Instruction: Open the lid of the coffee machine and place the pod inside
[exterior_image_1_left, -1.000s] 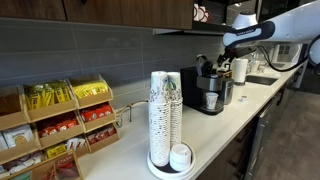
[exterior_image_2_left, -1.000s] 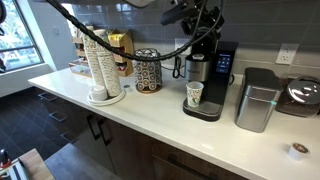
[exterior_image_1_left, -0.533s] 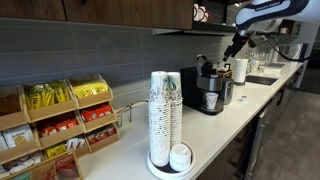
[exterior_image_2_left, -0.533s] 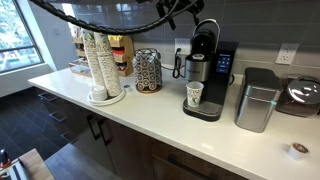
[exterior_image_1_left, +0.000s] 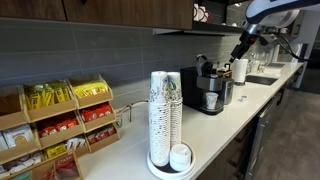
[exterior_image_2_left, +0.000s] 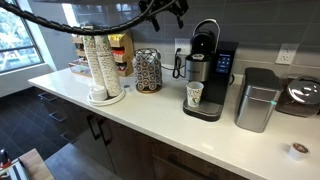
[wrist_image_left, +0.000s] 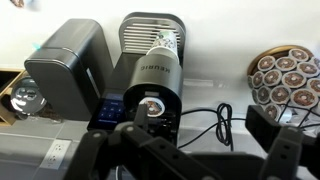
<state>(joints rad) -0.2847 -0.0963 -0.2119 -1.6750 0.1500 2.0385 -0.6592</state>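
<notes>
The black and silver coffee machine (exterior_image_1_left: 210, 90) (exterior_image_2_left: 205, 75) stands on the white counter with its lid (exterior_image_2_left: 205, 32) (wrist_image_left: 152, 62) tipped up. From the wrist view I look straight down into its round opening, where a pod (wrist_image_left: 152, 103) with a foil top sits. My gripper (wrist_image_left: 203, 122) hangs high above the machine, open and empty. In the exterior views the gripper (exterior_image_1_left: 240, 46) (exterior_image_2_left: 168, 9) is well clear of the lid, up by the cabinets.
A tall stack of paper cups (exterior_image_1_left: 165, 110) (exterior_image_2_left: 98, 62), a pod carousel (exterior_image_2_left: 148, 70) (wrist_image_left: 285, 75), a cup (exterior_image_2_left: 194, 95) in the bay, a grey bin (exterior_image_2_left: 258, 98) (wrist_image_left: 65, 65) and snack racks (exterior_image_1_left: 60, 115) stand along the counter. A loose pod (exterior_image_2_left: 296, 150) lies near the front edge.
The arm has lifted up and away from the machine's lid. The lid stays raised. The jaws remain open.
</notes>
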